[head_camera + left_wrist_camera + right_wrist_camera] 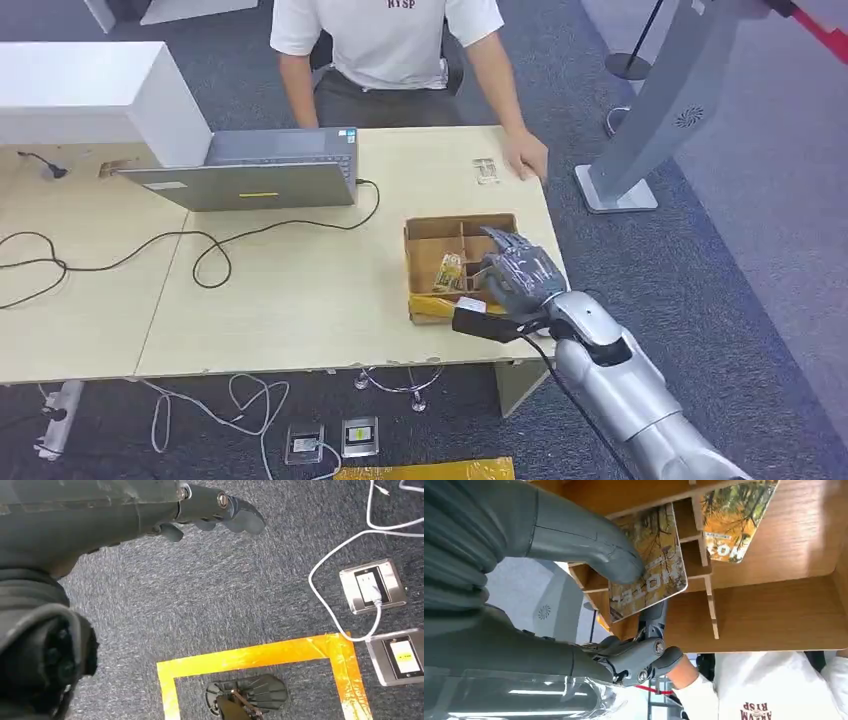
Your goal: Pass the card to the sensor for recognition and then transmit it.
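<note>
My right hand (520, 272) reaches into the open wooden divider box (425, 232) at the table's right end. Up close, the thumb (610, 555) presses on a yellow-brown hotel card (651, 562), with a finger (652, 622) behind it, so the card is pinched and stands tilted above its slot. A second similar card (731, 520) leans in a neighbouring compartment, also seen as a yellowish card (448, 272) left of the hand. My left hand (215, 512) hangs over the carpet holding nothing, its fingers loosely apart.
A person in a white shirt sits across the table, one hand (525, 155) resting near the box. A grey laptop (250, 175) with cables and a white block (90, 95) lie to the left. A grey stand (650, 130) is beyond the table's right edge.
</note>
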`<state>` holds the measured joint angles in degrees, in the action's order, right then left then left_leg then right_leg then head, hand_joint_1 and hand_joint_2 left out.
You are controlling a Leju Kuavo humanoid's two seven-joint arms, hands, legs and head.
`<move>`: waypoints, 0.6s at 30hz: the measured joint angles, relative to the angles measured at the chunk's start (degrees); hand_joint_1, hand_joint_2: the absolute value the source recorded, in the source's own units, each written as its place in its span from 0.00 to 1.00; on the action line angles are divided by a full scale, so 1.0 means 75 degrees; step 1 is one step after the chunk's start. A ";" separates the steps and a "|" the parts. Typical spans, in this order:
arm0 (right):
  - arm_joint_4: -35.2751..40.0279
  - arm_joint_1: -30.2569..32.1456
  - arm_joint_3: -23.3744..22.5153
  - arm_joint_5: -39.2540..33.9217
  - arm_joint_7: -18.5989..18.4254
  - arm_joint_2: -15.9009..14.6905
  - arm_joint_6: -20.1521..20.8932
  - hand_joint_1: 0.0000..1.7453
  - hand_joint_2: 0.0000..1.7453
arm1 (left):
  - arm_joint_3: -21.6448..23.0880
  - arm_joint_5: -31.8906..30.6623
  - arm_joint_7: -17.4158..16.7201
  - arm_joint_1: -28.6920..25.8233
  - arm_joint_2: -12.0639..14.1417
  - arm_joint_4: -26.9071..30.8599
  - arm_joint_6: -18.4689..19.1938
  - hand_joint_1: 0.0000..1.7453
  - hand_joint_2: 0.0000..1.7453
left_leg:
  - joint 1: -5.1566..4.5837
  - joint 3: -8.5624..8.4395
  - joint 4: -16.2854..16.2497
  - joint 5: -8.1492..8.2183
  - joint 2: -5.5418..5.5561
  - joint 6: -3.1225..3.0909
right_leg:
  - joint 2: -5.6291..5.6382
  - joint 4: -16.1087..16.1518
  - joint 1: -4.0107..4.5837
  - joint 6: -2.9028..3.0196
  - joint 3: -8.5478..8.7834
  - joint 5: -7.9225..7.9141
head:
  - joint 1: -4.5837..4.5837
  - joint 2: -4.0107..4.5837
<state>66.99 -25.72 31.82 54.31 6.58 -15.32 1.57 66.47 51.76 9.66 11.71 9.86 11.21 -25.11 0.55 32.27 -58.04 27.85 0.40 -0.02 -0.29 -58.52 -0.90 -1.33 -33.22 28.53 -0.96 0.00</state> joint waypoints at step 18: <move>-0.0122 -0.0202 -0.0111 -0.0140 -0.0006 0.0052 -0.0134 1.00 1.00 | 0.0000 -0.0029 -0.0003 0.0020 -0.0009 0.0000 0.0012 0.00 0.00 | 0.0000 -0.0002 0.0000 0.0000 0.0000 0.0000 | 0.0002 0.0000 0.0000 0.0000 0.0000 -0.0001 | 0.0000 0.0000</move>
<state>66.07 -27.23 30.99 53.27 6.54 -14.93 0.57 66.47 51.54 9.64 11.85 9.79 11.21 -25.03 0.55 32.25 -58.04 27.85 0.39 -0.02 -0.27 -58.52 -0.91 -1.33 -33.22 28.52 -0.96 0.00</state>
